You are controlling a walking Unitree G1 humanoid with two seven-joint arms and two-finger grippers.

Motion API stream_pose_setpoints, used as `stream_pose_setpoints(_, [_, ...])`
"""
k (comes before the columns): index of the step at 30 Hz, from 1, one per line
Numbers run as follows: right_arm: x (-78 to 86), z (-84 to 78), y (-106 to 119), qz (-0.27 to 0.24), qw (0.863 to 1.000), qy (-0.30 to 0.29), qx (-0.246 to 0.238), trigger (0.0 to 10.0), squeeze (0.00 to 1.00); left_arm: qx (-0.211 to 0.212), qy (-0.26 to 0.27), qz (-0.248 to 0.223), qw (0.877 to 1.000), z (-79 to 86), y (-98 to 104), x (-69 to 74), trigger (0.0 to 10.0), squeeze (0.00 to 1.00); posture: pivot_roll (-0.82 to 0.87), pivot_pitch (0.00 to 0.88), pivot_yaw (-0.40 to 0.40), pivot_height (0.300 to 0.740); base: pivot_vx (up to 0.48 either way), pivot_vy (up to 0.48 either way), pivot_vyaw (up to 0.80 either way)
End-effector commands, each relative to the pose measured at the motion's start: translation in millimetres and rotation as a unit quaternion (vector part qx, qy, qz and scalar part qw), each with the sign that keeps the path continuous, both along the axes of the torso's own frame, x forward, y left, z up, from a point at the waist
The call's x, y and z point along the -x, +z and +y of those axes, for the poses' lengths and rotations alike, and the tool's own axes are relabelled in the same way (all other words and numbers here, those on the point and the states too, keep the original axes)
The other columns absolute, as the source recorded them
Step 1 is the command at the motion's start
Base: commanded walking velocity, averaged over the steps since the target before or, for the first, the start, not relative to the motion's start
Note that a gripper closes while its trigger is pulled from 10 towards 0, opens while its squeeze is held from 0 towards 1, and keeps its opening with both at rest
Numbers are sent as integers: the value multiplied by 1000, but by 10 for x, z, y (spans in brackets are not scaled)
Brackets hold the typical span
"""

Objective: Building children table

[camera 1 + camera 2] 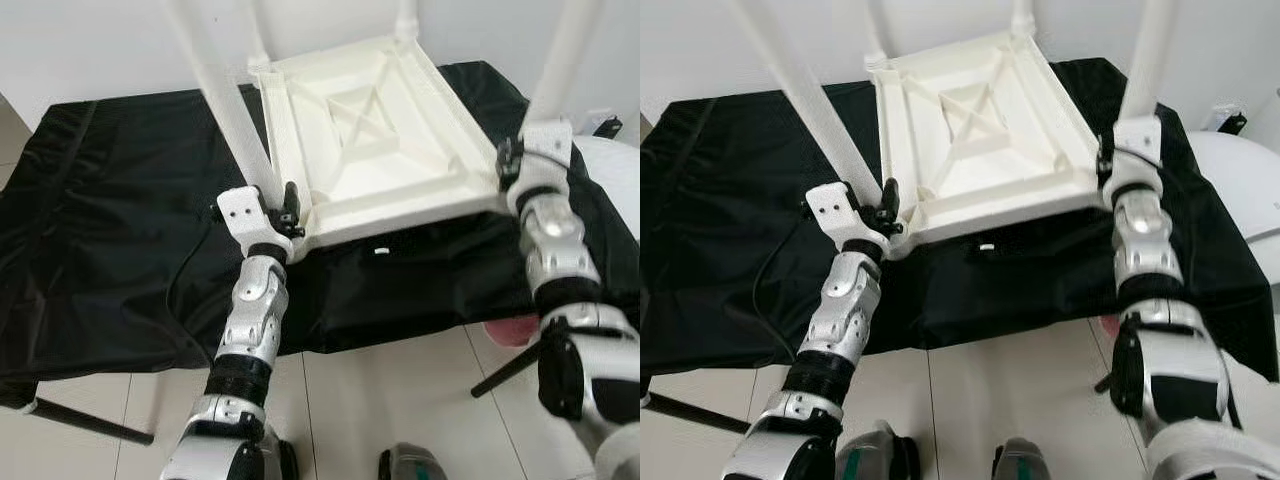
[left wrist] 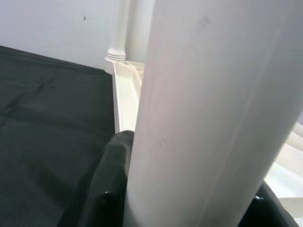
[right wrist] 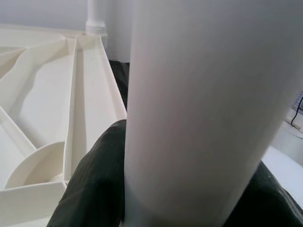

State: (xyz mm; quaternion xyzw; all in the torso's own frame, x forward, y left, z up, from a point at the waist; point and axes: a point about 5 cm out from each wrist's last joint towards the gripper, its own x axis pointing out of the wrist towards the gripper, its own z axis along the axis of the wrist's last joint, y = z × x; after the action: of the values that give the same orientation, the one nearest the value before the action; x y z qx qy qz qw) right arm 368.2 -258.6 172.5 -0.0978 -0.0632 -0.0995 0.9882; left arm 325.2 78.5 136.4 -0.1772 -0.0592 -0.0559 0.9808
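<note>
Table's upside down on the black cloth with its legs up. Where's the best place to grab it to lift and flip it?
Low on the two near legs, close to the tabletop, coming from the robot's side. The left gripper is around the near left leg and the right gripper around the near right leg; round posts suit a pinch.

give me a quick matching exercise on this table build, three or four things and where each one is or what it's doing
Things:
1. tabletop
2. left gripper
3. right gripper
4. black cloth

States:
A. clamped on the near right leg
B. spread beneath everything
C. lying upside down, ribs showing
D. clamped on the near left leg

Pairs: 1-C, 2-D, 3-A, 4-B
</note>
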Motion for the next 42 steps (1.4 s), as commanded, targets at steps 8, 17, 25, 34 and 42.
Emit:
stream_pose_setpoints(8, [150,1479,3104,-379,883,276,30,10000,0,94,-27,84,992,-83,-335,129,10000,0,-190,207,-103,740,0,0,0])
stream_pose_setpoints(17, [150,1479,3104,-379,883,276,30,10000,0,94,-27,84,992,-83,-335,129,10000,0,-190,207,-103,740,0,0,0])
stream_pose_setpoints(25, [-94,1437,1755,-254,930,264,-19,10000,0,-28,7,-15,999,470,117,50,10000,0,-82,0,0,740,0,0,0])
stream_pose_setpoints(34, [-46,1354,1016,-188,953,229,-67,10000,0,-108,28,-60,992,754,393,65,10000,0,-61,0,0,740,0,0,0])
stream_pose_setpoints(42, [-47,1259,899,-186,958,203,-79,10000,0,-123,22,-60,990,785,476,58,10000,35,-54,0,0,740,0,0,0])
